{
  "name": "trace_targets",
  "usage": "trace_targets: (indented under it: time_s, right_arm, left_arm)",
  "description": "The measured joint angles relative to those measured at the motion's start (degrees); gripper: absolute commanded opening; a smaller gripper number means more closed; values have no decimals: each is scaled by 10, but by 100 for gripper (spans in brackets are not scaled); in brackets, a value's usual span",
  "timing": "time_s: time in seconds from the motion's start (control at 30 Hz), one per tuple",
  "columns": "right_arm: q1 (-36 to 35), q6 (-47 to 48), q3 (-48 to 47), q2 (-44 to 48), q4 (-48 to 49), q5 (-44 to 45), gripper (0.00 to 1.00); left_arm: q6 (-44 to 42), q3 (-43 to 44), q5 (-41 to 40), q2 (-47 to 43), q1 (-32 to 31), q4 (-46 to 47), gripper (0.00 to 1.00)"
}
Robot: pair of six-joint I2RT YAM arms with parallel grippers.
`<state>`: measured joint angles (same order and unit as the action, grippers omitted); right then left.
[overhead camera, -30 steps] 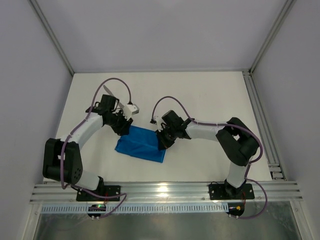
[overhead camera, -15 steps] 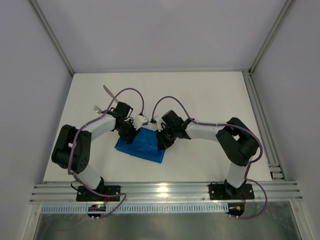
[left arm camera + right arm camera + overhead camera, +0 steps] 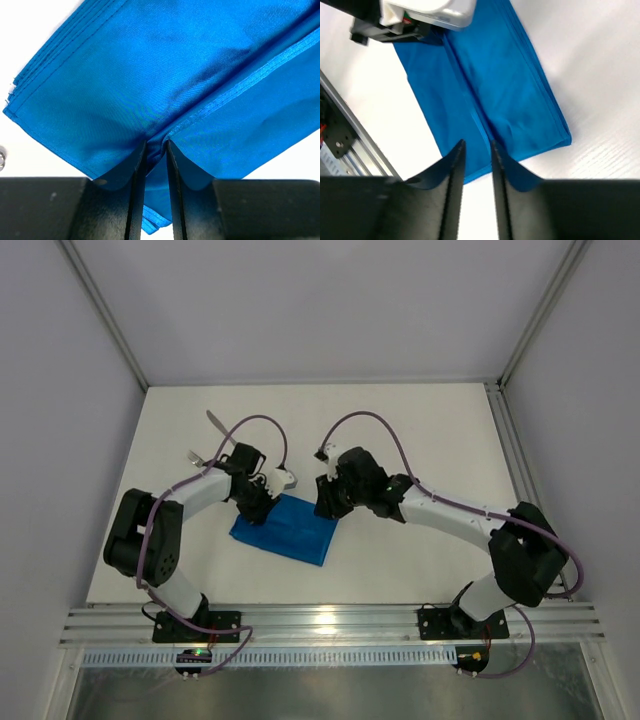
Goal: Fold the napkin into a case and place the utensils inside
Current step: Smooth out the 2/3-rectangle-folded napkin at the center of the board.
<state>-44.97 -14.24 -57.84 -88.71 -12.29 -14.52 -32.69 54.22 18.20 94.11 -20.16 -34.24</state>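
Note:
The bright blue napkin (image 3: 290, 532) lies folded into a narrow oblong on the white table, in front of both arms. My left gripper (image 3: 257, 504) is at its upper left edge. In the left wrist view the left gripper (image 3: 155, 146) is shut on a raised fold of the napkin (image 3: 150, 75). My right gripper (image 3: 327, 500) hovers over the napkin's upper right corner. In the right wrist view the right gripper (image 3: 477, 146) is open and empty above the napkin (image 3: 515, 95). The utensils, two slim silver pieces (image 3: 215, 424) (image 3: 195, 456), lie on the table to the far left.
Grey walls and metal frame rails (image 3: 520, 470) enclose the white table (image 3: 420, 430). Purple cables loop above both wrists. The arm bases are bolted to a rail (image 3: 320, 622) at the near edge.
The right gripper has opened, let go of the napkin and risen off it, its elbow swinging out right. The left gripper has moved onto the napkin's left end and closed on a fold.

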Motion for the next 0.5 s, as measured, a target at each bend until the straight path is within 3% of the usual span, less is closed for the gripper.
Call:
trace_targets:
  time_s: [0.03,0.17,0.3,0.5]
  right_arm:
    - [-4,-14,9,13,17,9,18]
    - [-50,-55,51,21,67,20,10]
    - [-87,-91,82,-1,124,-3,6]
    - [-78,-135,92,-74,170,-16,4]
  left_arm:
    - [3,0,0,0,0,0,24]
    - [8,0,0,0,0,1,24]
    - [10,0,2,0,0,2,24]
    - [13,0,11,0,0,0,25]
